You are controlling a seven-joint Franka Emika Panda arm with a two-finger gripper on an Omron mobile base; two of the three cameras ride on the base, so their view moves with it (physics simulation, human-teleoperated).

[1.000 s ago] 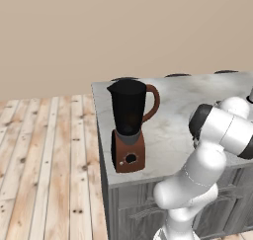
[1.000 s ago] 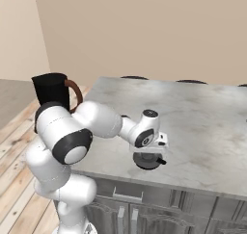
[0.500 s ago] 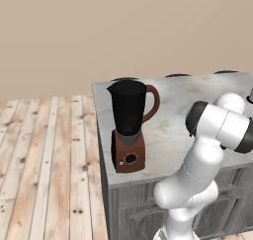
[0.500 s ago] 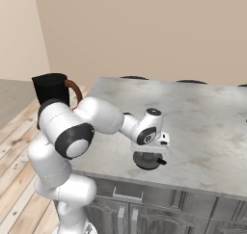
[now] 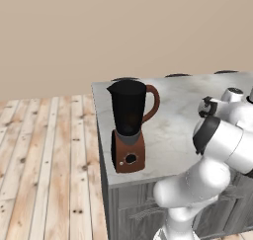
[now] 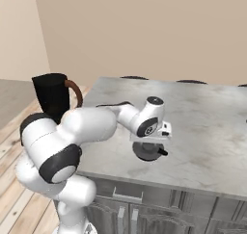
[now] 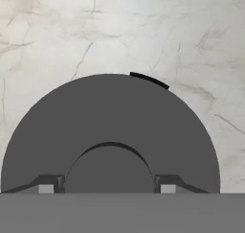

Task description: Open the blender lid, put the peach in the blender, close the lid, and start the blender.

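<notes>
The blender [image 5: 129,130] stands at the counter's front left corner, a black jar with a brown handle on a reddish-brown base; it also shows behind my arm [image 6: 53,96]. The blender lid [image 6: 147,152], a dark round disc, is held just off the marble well to the right of the blender. My gripper [image 6: 149,144] points straight down onto it. In the hand view the lid [image 7: 110,117] has its raised knob between my fingers [image 7: 168,185], and both pads rest against the knob's sides. The gripper [image 7: 107,184] is shut on the knob. The peach is out of view.
The marble counter [image 6: 207,132] stretches away to the right and back of the lid. Dark stool seats show just beyond its far edge. A wooden floor [image 5: 44,160] lies left of the counter, below the blender's corner.
The jaws have narrowed until they meet the lid's knob. My elbow has swung a little; the hand has stayed over the lid.
</notes>
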